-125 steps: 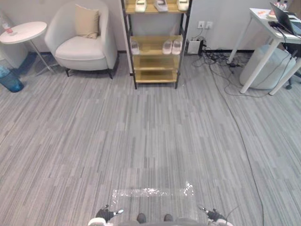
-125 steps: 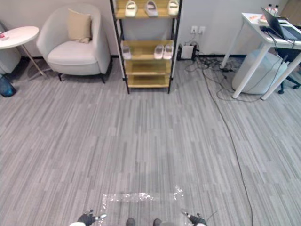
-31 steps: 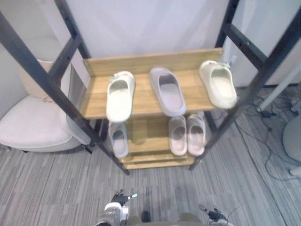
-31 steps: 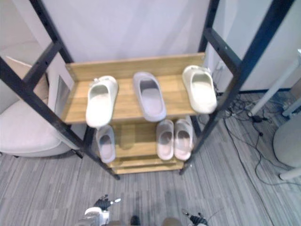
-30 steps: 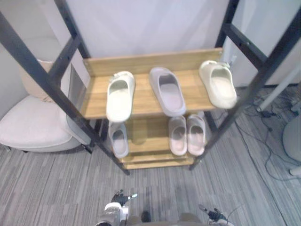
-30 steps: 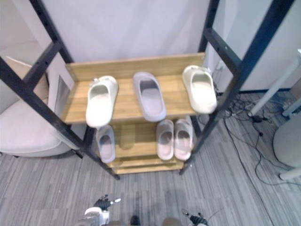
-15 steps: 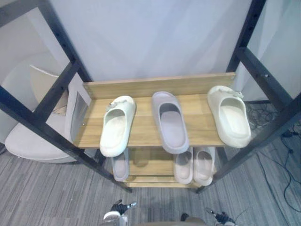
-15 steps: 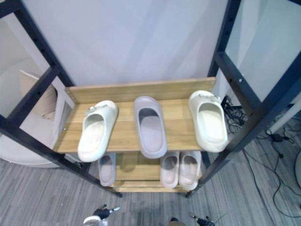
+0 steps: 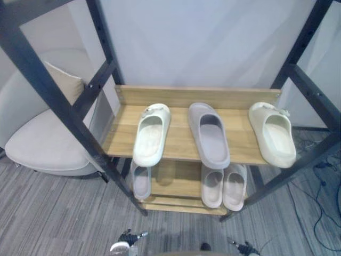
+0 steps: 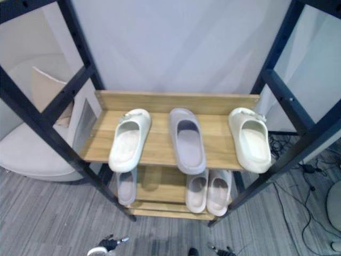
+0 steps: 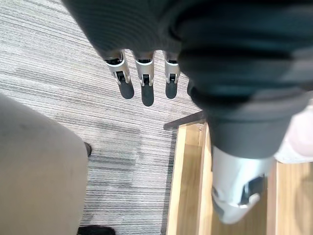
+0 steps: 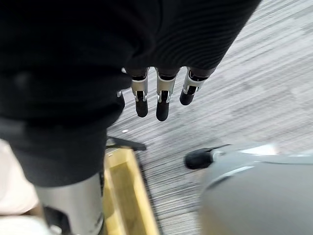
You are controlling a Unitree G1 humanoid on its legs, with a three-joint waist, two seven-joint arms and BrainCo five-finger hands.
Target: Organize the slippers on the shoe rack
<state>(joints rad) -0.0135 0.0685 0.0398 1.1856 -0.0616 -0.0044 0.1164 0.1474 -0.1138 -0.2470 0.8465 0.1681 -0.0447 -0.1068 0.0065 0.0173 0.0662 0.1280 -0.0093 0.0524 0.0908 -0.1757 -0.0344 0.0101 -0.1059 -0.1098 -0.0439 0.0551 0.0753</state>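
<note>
At the frame's bottom edge I see my left hand [image 11: 142, 81] and right hand [image 12: 161, 95] hanging empty, fingers straight, over grey striped carpet [image 9: 53, 224]; beyond, the shoe rack [image 9: 178, 96], its black posts [image 9: 64, 101] crossing both sides, holds three lower slippers [image 9: 141, 181] and three spaced upper slippers [image 9: 209, 133], with an armchair [image 9: 42, 144] at left and a white wall [image 9: 202, 42] behind.

Six slippers [image 9: 152, 133], one shoe rack [image 9: 179, 136], one armchair [image 9: 40, 149], one cushion [image 9: 63, 88]
</note>
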